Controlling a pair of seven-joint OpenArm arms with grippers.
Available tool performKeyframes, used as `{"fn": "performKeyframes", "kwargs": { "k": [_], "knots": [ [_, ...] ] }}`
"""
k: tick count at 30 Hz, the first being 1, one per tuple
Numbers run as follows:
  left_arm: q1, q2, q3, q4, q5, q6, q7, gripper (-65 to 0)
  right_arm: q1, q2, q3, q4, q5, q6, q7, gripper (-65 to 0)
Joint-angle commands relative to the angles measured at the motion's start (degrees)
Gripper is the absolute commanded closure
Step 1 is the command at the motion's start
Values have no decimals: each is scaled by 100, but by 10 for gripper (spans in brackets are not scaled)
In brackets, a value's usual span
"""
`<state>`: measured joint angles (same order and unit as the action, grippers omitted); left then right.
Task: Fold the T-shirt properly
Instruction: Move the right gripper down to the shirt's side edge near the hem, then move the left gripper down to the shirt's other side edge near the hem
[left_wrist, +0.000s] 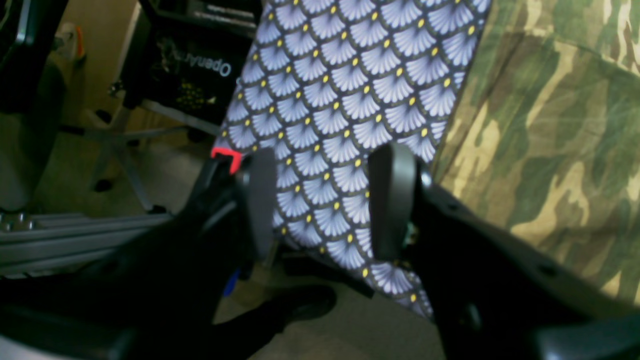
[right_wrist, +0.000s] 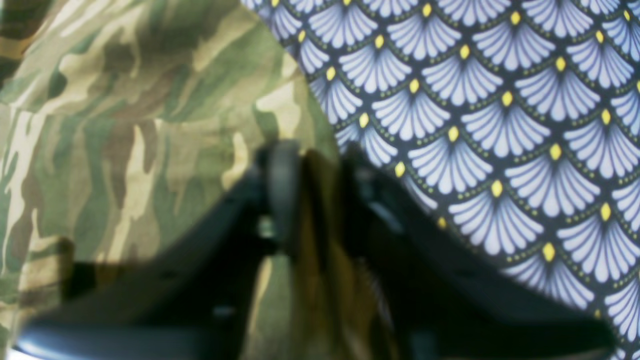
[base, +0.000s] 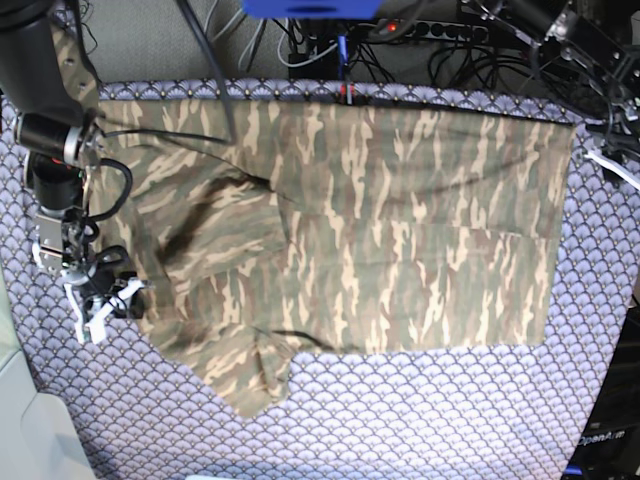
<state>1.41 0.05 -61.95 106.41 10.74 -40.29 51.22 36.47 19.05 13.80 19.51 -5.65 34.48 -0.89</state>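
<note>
Left wrist view: the left gripper (left_wrist: 322, 202) hangs with its two dark fingers (left_wrist: 392, 200) set wide apart and nothing between them. Under the gap lies the purple scallop-patterned tablecloth (left_wrist: 345, 90); the camouflage T-shirt (left_wrist: 545, 130) lies on that tablecloth just beside the gripper, not touching its fingers. Past the tablecloth's edge stand a chair base (left_wrist: 125, 145) and a black box (left_wrist: 200, 65) with white lettering.

Right wrist view: the right gripper (right_wrist: 315, 195) has its fingers (right_wrist: 284, 190) drawn narrow, with a fold of the T-shirt (right_wrist: 125, 125) between them, not yet pinched, at the shirt's edge, where cloth meets tablecloth (right_wrist: 500, 125).

Base view: the T-shirt (base: 380, 220) lies spread across the tablecloth (base: 420, 420), one side bunched and folded over. The right gripper (base: 100, 300) sits at that bunched edge. The left gripper is near the opposite tablecloth edge, too hidden to make out.
</note>
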Motion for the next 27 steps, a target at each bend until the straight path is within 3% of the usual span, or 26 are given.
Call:
{"fn": "performKeyframes", "kwargs": {
  "k": [1, 3, 7, 10, 21, 27],
  "knots": [
    [-40, -71, 20, 124, -41, 29, -116, -293, 155, 69, 4, 102, 42, -6, 84, -65],
    [-66, -80, 20, 115, -41, 29, -124, -293, 164, 69, 4, 102, 42, -6, 84, -6],
    [-93, -107, 20, 115, -41, 29, -133, -293, 182, 69, 4, 102, 51, 11, 84, 0],
    [-198, -124, 20, 115, -59, 29, -142, -293, 164, 95, 31, 260, 77, 552, 93, 0],
    [-1051, -159, 231, -149, -41, 29, -151, -294, -47, 122, 31, 577, 60, 552, 84, 0],
    [-1534, -652, 934, -1380, -33, 29, -177, -294, -126, 174, 31, 577, 60, 552, 84, 0]
  ]
}}
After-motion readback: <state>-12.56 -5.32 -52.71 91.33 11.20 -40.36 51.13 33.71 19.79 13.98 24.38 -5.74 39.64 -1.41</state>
